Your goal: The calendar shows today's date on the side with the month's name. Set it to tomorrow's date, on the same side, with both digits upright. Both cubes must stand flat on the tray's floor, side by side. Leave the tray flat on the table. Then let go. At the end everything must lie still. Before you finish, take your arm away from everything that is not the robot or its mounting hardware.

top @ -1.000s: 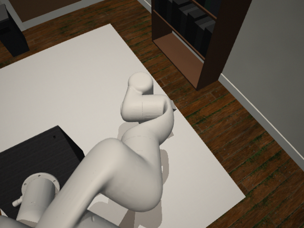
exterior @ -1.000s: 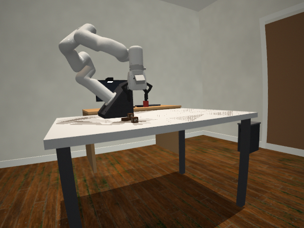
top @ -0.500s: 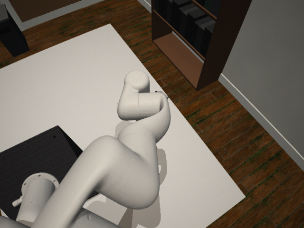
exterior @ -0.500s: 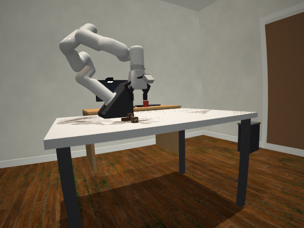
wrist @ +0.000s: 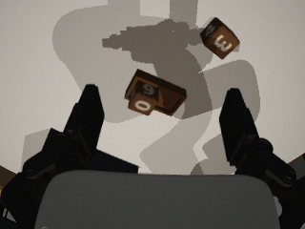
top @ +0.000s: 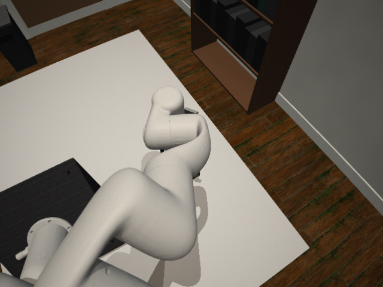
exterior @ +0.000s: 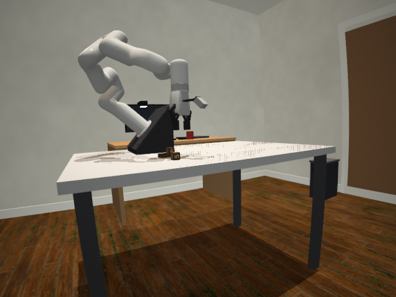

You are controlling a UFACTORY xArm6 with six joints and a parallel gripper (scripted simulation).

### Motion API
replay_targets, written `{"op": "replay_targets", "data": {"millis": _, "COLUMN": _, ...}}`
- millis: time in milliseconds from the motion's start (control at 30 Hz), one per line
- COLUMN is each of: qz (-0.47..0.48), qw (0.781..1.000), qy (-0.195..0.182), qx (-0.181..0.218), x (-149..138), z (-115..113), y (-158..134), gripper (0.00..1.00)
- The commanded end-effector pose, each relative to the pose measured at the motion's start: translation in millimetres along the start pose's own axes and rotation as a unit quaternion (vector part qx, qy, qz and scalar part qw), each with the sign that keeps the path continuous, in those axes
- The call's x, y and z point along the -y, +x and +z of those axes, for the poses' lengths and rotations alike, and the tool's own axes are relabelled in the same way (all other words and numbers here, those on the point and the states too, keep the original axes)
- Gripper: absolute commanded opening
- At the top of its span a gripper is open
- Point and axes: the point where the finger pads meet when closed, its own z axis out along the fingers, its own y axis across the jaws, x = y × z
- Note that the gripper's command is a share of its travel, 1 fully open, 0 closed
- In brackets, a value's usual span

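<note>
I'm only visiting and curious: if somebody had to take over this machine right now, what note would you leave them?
Gripper: jaws fully open, holding nothing, hanging above the white table.
Things: small brown wooden tray lies on the table with one brown number cube in it, a 0 showing on its top. The second brown cube, showing a 3, sits apart on the table, outside the tray.
Done: nothing visibly finished.
Left: put the loose cube into the tray beside the other, set tomorrow's digits upright on the month side, release.

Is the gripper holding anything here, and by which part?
Nothing is held. The gripper is open above the table, with the tray and the loose cube lying below it.
</note>
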Motion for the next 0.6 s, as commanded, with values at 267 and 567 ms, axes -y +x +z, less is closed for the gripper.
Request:
{"op": "replay_targets", "data": {"millis": 267, "qz": -0.175, "qw": 0.985, "qy": 0.003, "qx": 0.000, "x": 9.0, "z": -4.7, "y": -0.4, "gripper": 1.00}}
{"op": "replay_targets", "data": {"millis": 567, "qz": -0.216, "qw": 0.976, "qy": 0.003, "qx": 0.000, "x": 11.2, "z": -5.5, "y": -0.9, "gripper": 1.00}}
